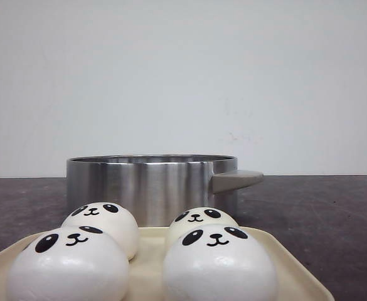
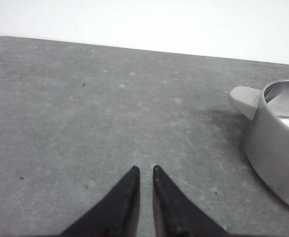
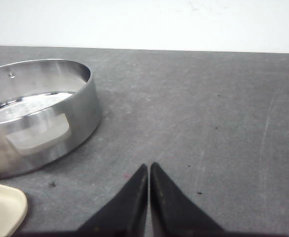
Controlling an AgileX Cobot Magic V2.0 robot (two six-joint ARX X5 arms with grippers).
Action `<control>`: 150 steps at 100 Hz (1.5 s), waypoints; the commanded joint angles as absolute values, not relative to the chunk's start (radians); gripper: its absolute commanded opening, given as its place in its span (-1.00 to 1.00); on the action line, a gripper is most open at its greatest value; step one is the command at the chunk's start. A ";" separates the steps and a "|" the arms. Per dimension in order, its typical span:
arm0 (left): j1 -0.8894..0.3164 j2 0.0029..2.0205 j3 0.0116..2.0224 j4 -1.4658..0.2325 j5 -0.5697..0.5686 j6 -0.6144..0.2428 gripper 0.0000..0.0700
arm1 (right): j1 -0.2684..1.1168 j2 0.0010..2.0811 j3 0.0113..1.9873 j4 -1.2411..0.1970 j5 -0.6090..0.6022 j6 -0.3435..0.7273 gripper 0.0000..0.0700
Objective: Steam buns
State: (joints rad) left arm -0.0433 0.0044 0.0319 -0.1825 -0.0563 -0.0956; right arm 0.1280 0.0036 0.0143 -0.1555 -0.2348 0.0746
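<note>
Four white panda-faced buns sit on a cream tray (image 1: 148,266) at the front: front left (image 1: 67,266), front right (image 1: 219,263), back left (image 1: 101,222), back right (image 1: 201,222). Behind them stands a steel steamer pot (image 1: 148,188) with a beige handle (image 1: 236,180). My left gripper (image 2: 145,170) hovers over bare table beside the pot (image 2: 277,158), its jaws a narrow slit apart and empty. My right gripper (image 3: 148,166) is shut and empty over bare table on the other side of the pot (image 3: 40,118). Neither gripper shows in the front view.
The dark grey tabletop (image 1: 321,213) runs back to a white wall. A corner of the cream tray (image 3: 3,210) shows in the right wrist view. The pot's handle (image 2: 245,101) shows in the left wrist view.
</note>
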 commanded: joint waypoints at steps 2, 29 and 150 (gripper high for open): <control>-0.042 0.003 0.014 -0.187 -0.059 -0.090 -1.00 | 0.128 0.004 0.012 -0.158 -0.236 0.066 -0.98; -0.042 0.003 0.014 -0.187 -0.059 -0.090 -1.00 | 0.128 0.004 0.012 -0.158 -0.236 0.066 -0.98; -0.042 0.003 0.014 -0.187 -0.059 -0.090 -1.00 | 0.128 0.004 0.012 -0.141 -0.186 0.077 -0.98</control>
State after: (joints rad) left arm -0.0433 0.0044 0.0319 -0.1825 -0.0563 -0.0956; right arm 0.1280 0.0036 0.0143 -0.1543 -0.2050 0.0742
